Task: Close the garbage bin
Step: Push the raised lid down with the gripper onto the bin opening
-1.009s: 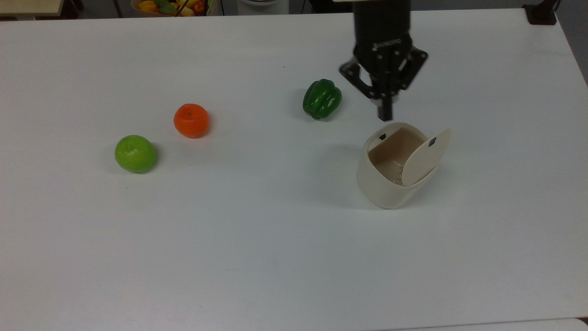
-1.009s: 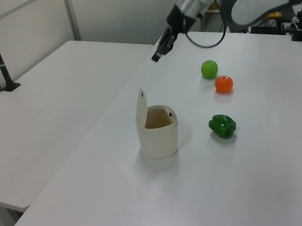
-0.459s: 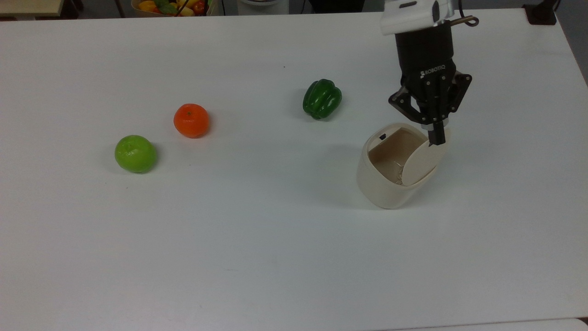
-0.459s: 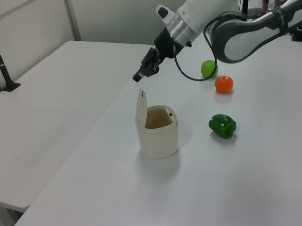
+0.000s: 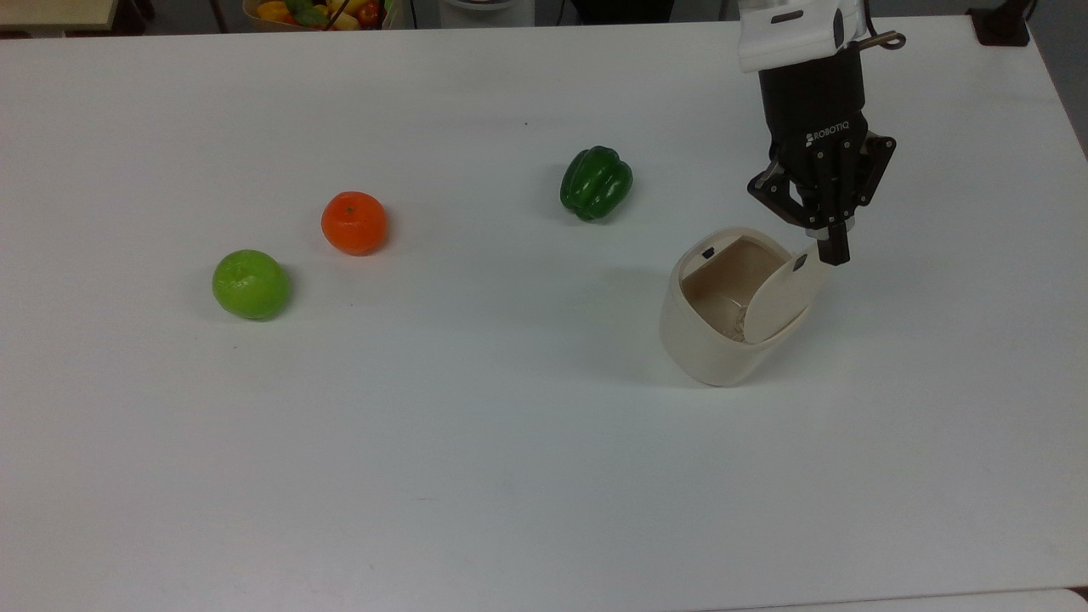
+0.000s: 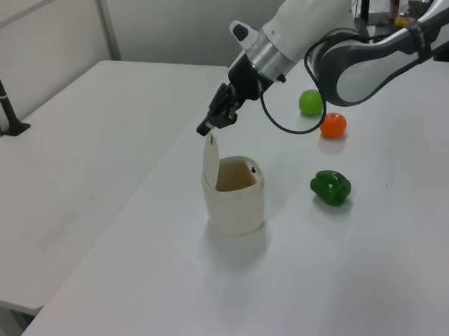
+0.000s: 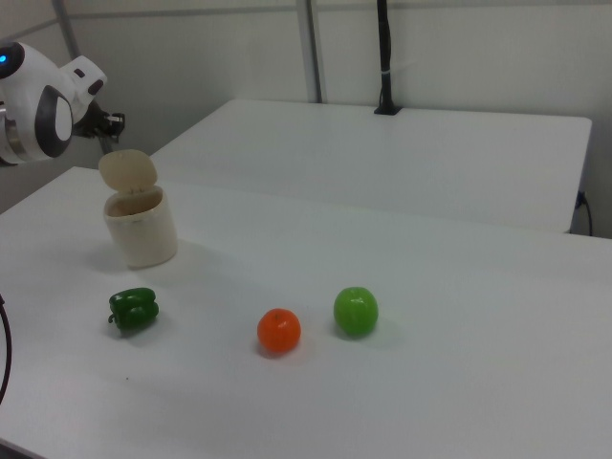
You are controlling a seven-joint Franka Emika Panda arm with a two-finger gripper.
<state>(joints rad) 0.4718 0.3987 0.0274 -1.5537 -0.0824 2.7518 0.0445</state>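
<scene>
The cream garbage bin [image 5: 710,344] stands open on the white table, and its lid [image 5: 782,296] is raised nearly upright on the side toward the top view's right. A small black mark shows near the lid's top edge. My black gripper [image 5: 835,252] is shut with nothing held, and its tip is right at the lid's upper edge, on the outer side. In the left view the gripper [image 6: 205,129] hangs just above the upright lid [image 6: 209,160] of the bin [image 6: 235,204]. The right view shows the bin [image 7: 142,229] with its lid [image 7: 127,170] in front of the arm.
A green pepper [image 5: 596,182] lies toward the top view's left of the bin, then an orange [image 5: 354,223] and a green apple [image 5: 251,284] farther left. A basket of fruit [image 5: 314,12] sits past the far edge. A second table [image 6: 76,136] adjoins on the left view's left.
My gripper has travelled toward the top view's right and come down, from behind the bin to the lid's top edge. The lid seems tipped slightly toward the opening.
</scene>
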